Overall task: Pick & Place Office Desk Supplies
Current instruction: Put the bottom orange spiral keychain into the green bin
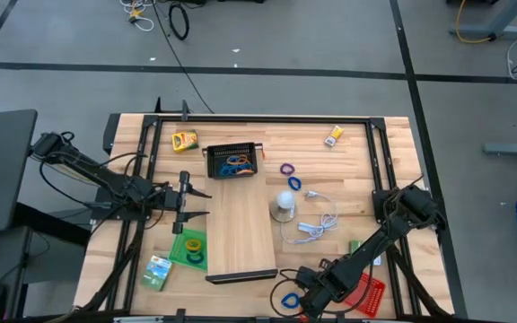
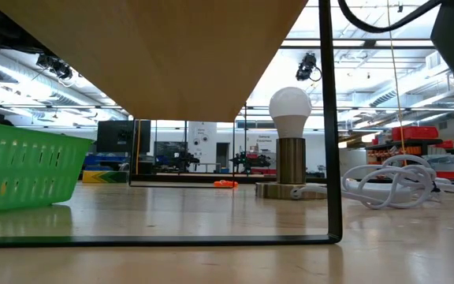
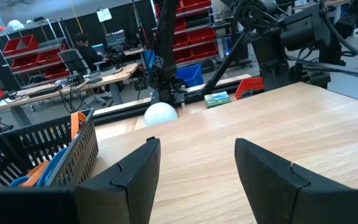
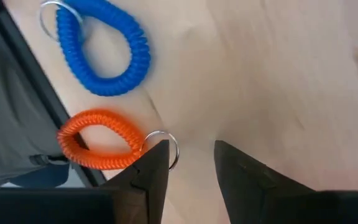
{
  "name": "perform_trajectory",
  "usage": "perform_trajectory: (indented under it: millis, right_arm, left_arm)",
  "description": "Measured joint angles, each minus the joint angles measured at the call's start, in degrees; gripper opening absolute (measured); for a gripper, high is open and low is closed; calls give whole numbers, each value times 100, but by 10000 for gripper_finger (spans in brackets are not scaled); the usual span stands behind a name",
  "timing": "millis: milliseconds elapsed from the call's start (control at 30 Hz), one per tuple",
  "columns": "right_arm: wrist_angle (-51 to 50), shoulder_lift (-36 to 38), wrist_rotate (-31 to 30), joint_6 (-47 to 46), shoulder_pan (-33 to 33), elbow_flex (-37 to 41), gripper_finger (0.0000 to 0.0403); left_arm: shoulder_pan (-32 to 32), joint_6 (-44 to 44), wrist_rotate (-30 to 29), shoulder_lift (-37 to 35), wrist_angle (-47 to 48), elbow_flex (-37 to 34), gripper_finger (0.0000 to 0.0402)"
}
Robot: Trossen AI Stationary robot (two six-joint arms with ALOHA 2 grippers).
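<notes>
The right claw [image 4: 188, 163] hangs low over the table's [image 1: 240, 224] near edge, fingers narrowly parted and empty, one tip beside the metal ring of an orange coil band [image 4: 98, 148]. A blue coil band [image 4: 104, 53] lies close by. The left claw [image 3: 194, 165], half open, waits beside the black basket [image 3: 39, 152].

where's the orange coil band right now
The orange coil band lies on the table's near edge, right side, just ahead of the open right gripper, beside the blue coil band.
</notes>
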State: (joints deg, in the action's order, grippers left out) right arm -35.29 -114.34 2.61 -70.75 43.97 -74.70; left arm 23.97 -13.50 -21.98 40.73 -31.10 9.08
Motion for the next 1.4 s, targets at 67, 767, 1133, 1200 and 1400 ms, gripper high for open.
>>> perform_trajectory:
  millis: [67, 767, 1133, 1200, 1400]
  right_arm:
    - [-191, 0, -56, -35, 0, -2, 121]
    - [-2126, 63, -911, 478, -432, 7, 2]
    - [-2961, 267, -1620, 608, -417, -777, 1]
    - [-3244, 271, -1850, 610, -392, -1077, 1]
    - [-3882, 271, -2182, 727, -393, -1798, 0]
  left_arm:
    - [3, 0, 0, 0, -2, 0, 213]
    - [2, 0, 0, 0, -4, 0, 213]
    - [2, 20, 22, 0, -16, 0, 213]
    - [2, 47, 22, 0, -13, 0, 213]
    - [4, 73, 22, 0, -36, 0, 213]
